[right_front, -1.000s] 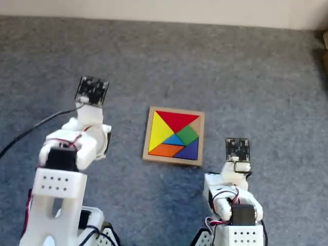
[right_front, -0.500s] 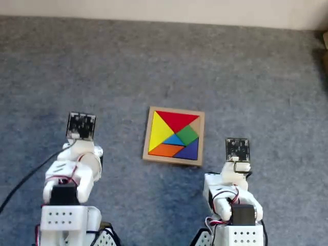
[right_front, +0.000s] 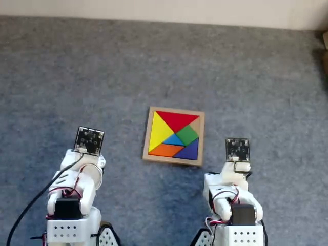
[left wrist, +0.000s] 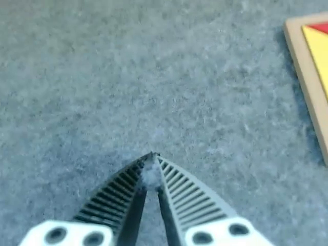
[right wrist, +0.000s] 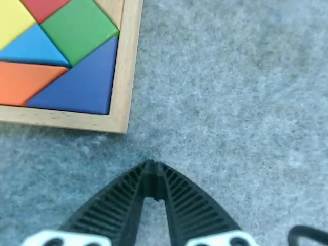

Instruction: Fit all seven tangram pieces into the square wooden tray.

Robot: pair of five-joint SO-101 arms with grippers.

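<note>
1 square wooden tray (right_front: 169,159) holds 6 countable coloured tangram pieces (right_front: 160,130). The left gripper (left wrist: 151,162) and right gripper (right wrist: 151,166) are both closed and empty.

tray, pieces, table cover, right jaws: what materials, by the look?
Tray: light wood, apparently unpainted; pale rim with faint grain.
Pieces: painted wood or plastic, can't tell which; flat solid colours, matte, no grain showing.
Table cover: grey carpet or felt; fuzzy, mottled texture.
Right gripper: jaws likely black plastic; ribbed, matte.
</note>
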